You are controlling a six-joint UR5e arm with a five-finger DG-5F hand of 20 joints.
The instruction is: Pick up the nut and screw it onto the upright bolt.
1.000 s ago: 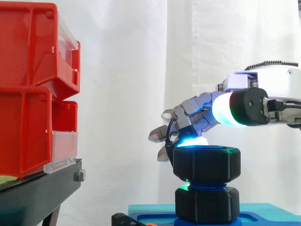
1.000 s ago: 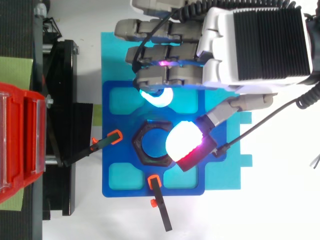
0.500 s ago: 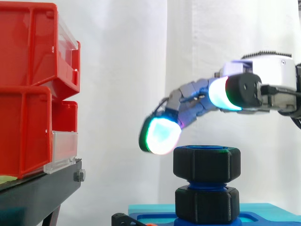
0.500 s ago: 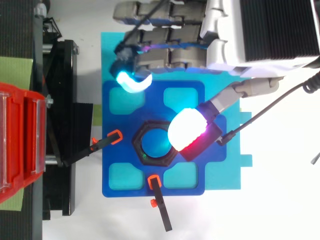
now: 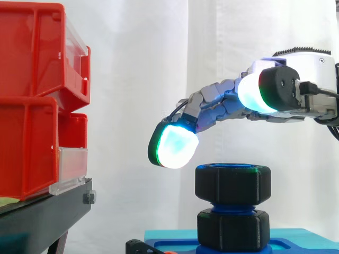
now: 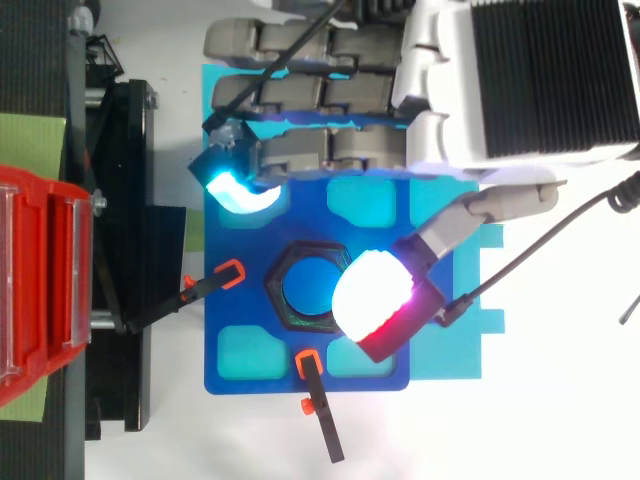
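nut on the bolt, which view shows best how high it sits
The side view: the nut sits atop the blue bolt, above a second black nut. The top view gives its hexagonal ring, partly under a glowing fingertip.

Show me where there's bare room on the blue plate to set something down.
Free: the lower-left pocket, bordered by the two clamps and the nut. The upper-right pocket is bare but hemmed by the robot hand. Crowded: the plate's top edge and the nut's right side, beneath its fingers and thumb.
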